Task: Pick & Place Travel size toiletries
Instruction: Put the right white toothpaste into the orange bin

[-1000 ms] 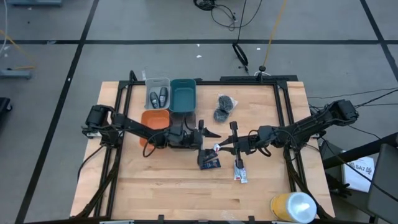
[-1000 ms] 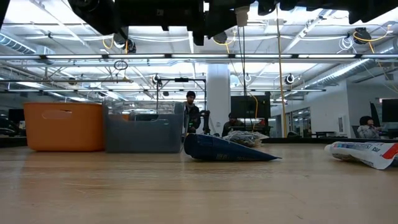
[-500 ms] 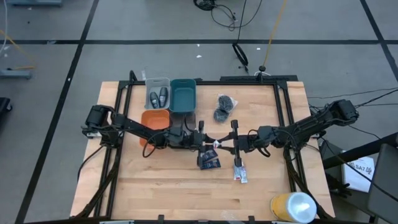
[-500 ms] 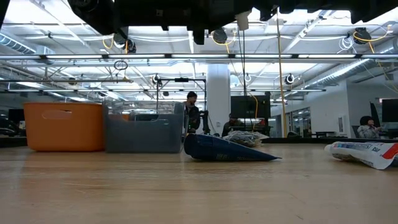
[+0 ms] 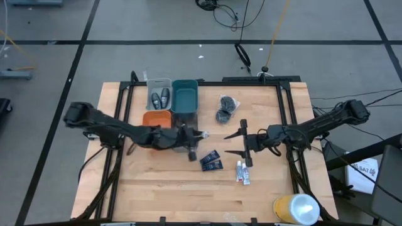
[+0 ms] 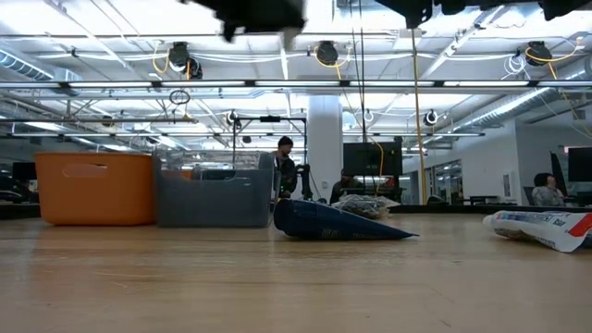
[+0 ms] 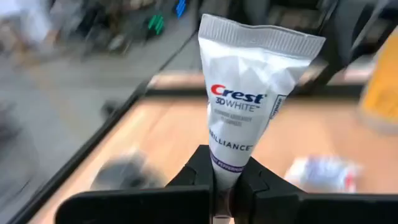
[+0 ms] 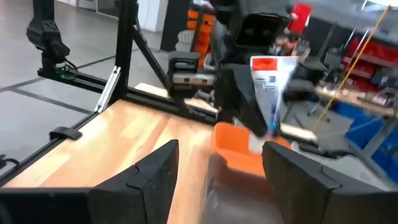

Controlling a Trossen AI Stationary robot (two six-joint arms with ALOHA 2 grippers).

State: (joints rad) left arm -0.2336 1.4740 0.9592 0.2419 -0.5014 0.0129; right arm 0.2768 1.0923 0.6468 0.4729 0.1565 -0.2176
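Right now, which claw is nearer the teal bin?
Left. The left claw, shut on a white tube, sits just in front of the teal bin; the open right claw is farther right.

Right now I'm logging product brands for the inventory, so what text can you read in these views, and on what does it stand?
"Crest" on the white tube held in the shut left gripper.
"3D WHITE" below it on the same tube.
"BRILLIANCE" lower on that tube.
Smaller print on the tube: too small to read.
Print on the tubes and blue packets on the table: too small to read.
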